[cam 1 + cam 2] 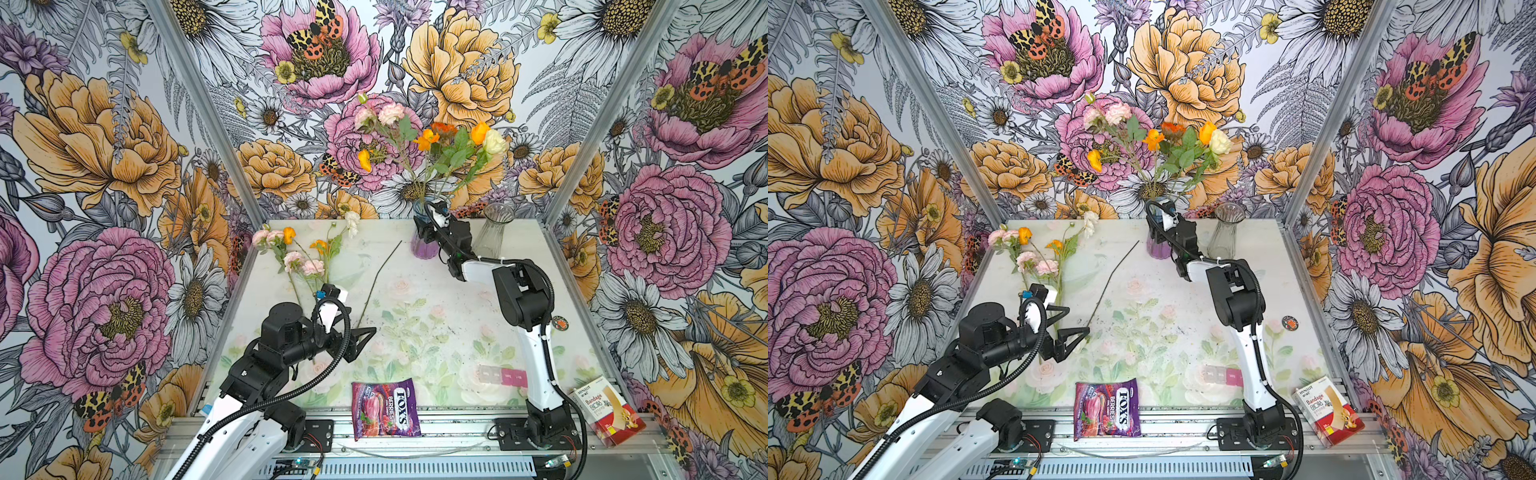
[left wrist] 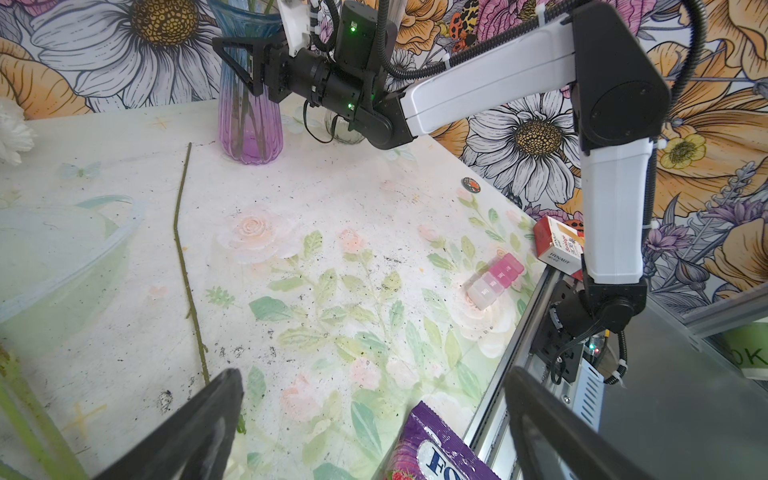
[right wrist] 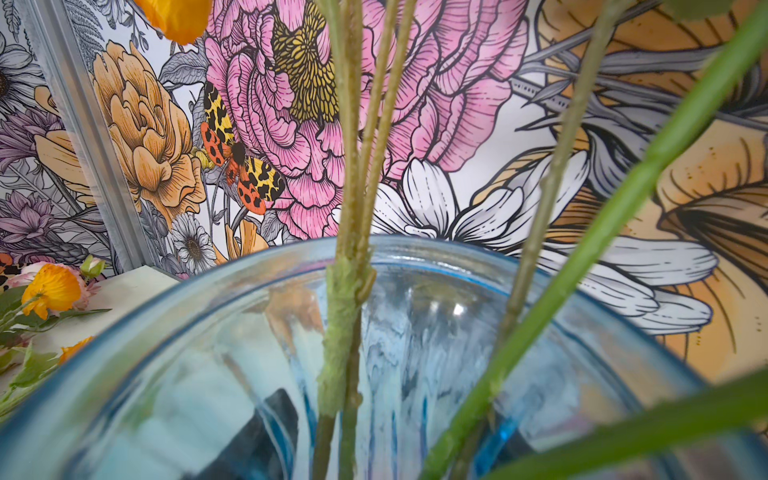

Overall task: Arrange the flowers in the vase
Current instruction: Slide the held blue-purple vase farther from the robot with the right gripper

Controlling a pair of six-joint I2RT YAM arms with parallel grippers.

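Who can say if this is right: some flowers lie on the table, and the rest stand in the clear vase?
No: the standing flowers are in the blue-and-purple vase, not the empty clear vase; both top views show it.

Bright even light, soft shadows, left pincer [image 2: 374,374] blurred

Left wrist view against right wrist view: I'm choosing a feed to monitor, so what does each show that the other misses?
Left wrist only: bare stem, pill box and candy bag on the table. Right wrist only: an orange flower lying on the table. Both: the vase with stems standing inside.
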